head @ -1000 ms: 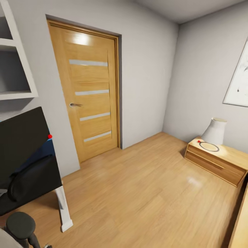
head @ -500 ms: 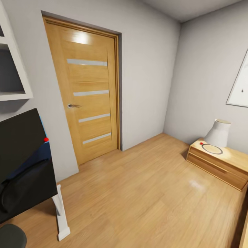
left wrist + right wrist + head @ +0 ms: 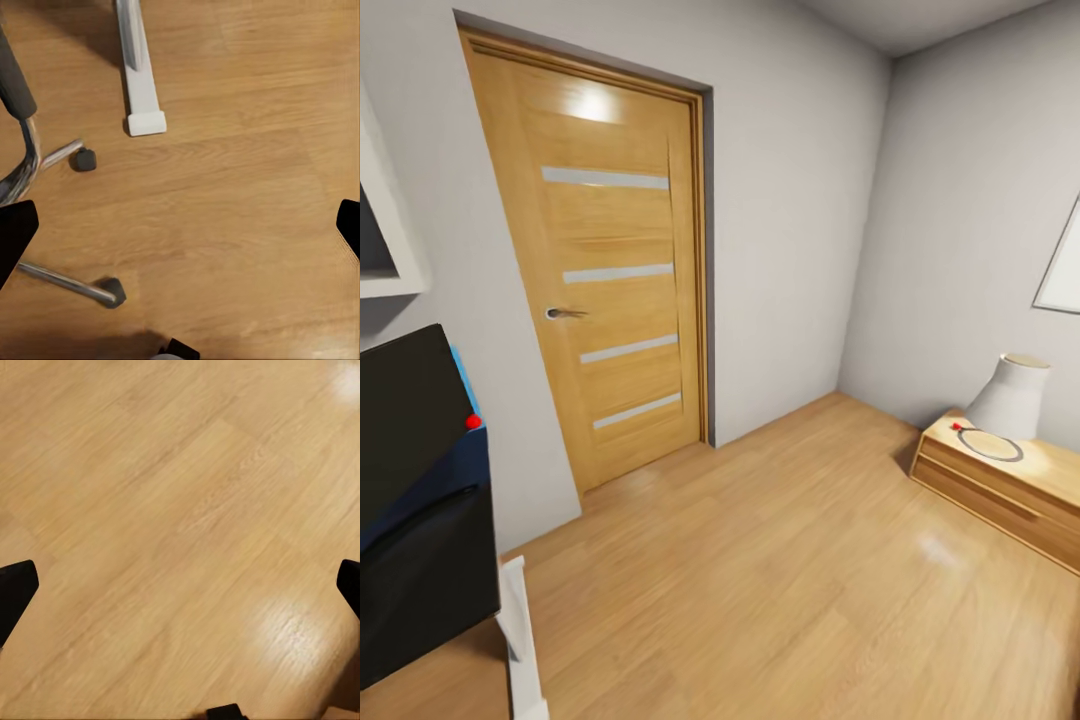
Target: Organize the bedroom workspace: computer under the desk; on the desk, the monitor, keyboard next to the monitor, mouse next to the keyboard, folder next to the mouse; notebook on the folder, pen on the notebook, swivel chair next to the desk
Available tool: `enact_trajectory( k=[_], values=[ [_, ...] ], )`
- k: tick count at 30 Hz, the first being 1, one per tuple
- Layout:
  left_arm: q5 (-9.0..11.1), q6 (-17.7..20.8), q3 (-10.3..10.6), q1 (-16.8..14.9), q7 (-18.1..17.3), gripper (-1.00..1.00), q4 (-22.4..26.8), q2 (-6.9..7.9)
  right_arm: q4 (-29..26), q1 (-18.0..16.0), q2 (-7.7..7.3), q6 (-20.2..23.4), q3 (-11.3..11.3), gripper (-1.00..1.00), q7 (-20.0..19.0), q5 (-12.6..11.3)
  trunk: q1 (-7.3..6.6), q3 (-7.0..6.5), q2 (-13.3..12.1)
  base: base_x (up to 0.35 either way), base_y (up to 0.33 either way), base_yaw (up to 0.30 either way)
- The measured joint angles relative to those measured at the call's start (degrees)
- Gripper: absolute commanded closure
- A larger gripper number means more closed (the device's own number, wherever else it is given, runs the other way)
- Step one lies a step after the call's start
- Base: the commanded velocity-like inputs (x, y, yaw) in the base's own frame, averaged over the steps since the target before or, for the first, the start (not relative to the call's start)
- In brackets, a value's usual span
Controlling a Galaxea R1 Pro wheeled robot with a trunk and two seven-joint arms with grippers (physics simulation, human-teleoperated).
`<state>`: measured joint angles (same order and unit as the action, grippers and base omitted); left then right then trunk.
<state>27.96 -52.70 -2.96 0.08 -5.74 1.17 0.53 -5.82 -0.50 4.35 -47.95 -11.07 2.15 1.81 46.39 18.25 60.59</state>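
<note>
The monitor [image 3: 405, 425] stands at the head view's left edge, a black screen with a red light at its lower right corner. Under it lies the desk's [image 3: 430, 590] glossy black top, with a blue panel behind and a white leg below. The left wrist view looks down on the desk's white T-foot [image 3: 140, 82] and the swivel chair's [image 3: 45, 161] chrome base with black casters. My left gripper [image 3: 180, 229] is open over bare floor beside that base. My right gripper [image 3: 180, 589] is open over bare wood floor.
A closed wooden door [image 3: 610, 270] is in the wall ahead. A low light-wood bench [image 3: 1000, 485] carrying a white lamp [image 3: 1015, 397] stands at the right wall. Wood floor [image 3: 780, 560] stretches between the desk and the bench.
The whole head view has moved forward, so the door, monitor and desk sit further left. The chair's dark armrest has slipped out of the picture at the lower left.
</note>
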Motion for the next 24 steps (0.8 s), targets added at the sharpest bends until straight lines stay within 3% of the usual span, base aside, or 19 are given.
enact_trajectory(
  k=[24],
  values=[
    [-0.01, 0.00, 0.00, 0.00, 0.00, -1.00, 0.00, 0.00, 0.00, 0.00, -0.07, 0.09, 0.00, -1.00, 0.00, 0.00, 0.00, 0.00, 0.00, 0.320, 0.000, 0.000]
  ],
)
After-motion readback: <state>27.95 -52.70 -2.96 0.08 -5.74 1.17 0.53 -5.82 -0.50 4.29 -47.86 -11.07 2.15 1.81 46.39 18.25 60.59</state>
